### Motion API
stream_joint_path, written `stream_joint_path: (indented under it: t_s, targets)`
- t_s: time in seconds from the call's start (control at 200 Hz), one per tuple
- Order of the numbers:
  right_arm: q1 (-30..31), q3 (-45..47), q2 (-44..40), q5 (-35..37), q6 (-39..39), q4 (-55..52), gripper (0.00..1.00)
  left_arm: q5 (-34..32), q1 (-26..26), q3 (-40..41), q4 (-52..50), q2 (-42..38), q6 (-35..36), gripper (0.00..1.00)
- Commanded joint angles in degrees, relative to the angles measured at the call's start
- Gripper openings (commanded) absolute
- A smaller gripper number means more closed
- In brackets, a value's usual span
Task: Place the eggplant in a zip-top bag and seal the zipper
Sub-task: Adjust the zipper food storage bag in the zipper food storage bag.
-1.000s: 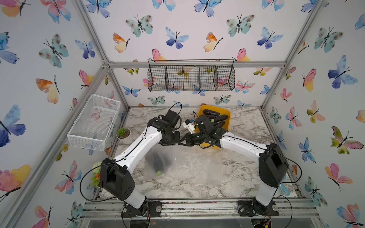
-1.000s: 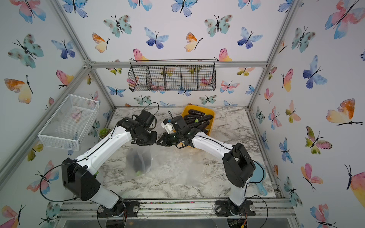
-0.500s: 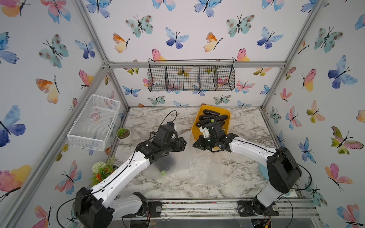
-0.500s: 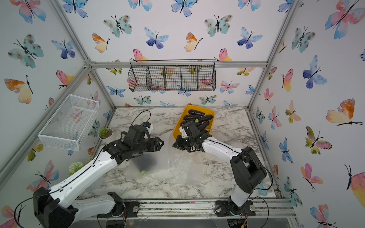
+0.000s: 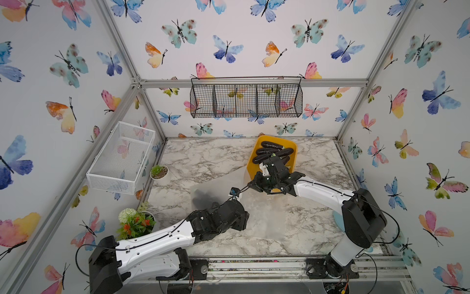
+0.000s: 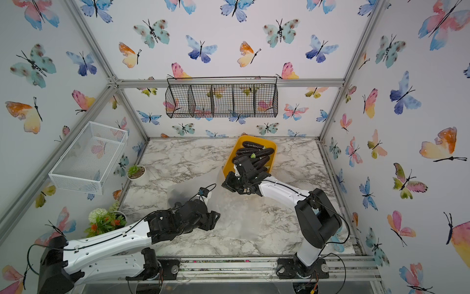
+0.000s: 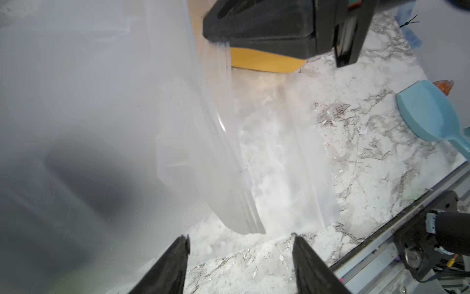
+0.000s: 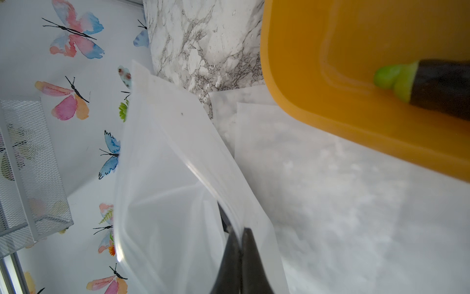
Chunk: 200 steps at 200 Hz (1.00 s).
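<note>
The table [image 5: 203, 157] is flat white marble with grey veins. On it a spare bag [image 5: 264, 219] of frosted film lies flat, near the tub. The bag [image 8: 165, 203], of the same cloudy, soft plastic, is held up by one end of its ribbed zip edge, and the rest sags toward the marble. The eggplant [image 5: 203, 199] shows through it as a dark, blurred lump inside. The tub [image 5: 293, 152] is glossy yellow plastic with round corners, holding other eggplants [image 5: 270, 145], smooth, purple-black and green-capped. The right gripper [image 8: 240, 233] is pinched tight on the bag's zip edge beside the tub. The left gripper [image 7: 240, 236] has its black tapered fingers spread with nothing between them, just short of the bag's loose corner. A pale blue scoop [image 7: 427, 112] lies near the right arm's base.
</note>
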State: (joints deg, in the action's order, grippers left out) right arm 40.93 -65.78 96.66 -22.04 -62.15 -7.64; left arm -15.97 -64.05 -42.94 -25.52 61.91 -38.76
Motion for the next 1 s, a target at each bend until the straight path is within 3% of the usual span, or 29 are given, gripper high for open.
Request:
stream_joint_path:
  t_s: [0.0,0.31,0.496,0.636,0.716,0.806,0.906,0.996]
  targets:
    - [0.25,-2.41,0.54,1.92,-0.87,0.22,0.04,-6.59,-0.62,-2.12,-2.36,3.71,-3.64,0.64]
    - [0.23,-2.18,0.09,1.05,-0.95,0.03,0.04,-12.76,-0.72,-5.14,-2.6,9.7,-6.28,0.47]
    - [0.23,-2.26,-0.16,1.43,0.22,-1.08,0.04,-13.77,-0.72,-6.38,-3.95,8.83,-5.91,0.08]
    - [0.21,-4.36,-0.48,1.75,3.22,-2.43,0.06,-11.55,-0.69,-8.48,-7.52,6.44,-0.46,0.0]
    - [0.24,-7.03,-1.3,2.41,7.74,-4.53,0.16,-10.24,-0.67,-10.58,-9.19,5.06,4.58,0.0]
    - [-0.27,-10.27,-3.4,2.23,15.6,-7.21,0.4,-7.91,-0.41,-14.52,-10.78,3.81,11.25,0.0]
    - [-2.46,-14.33,-6.64,4.01,25.43,-13.11,0.52,4.1,2.63,-20.33,-11.09,2.89,18.72,0.0]
    - [-7.21,-16.83,-9.58,5.05,32.05,-17.96,0.57,13.12,4.44,-24.81,-10.17,3.14,23.24,0.0]
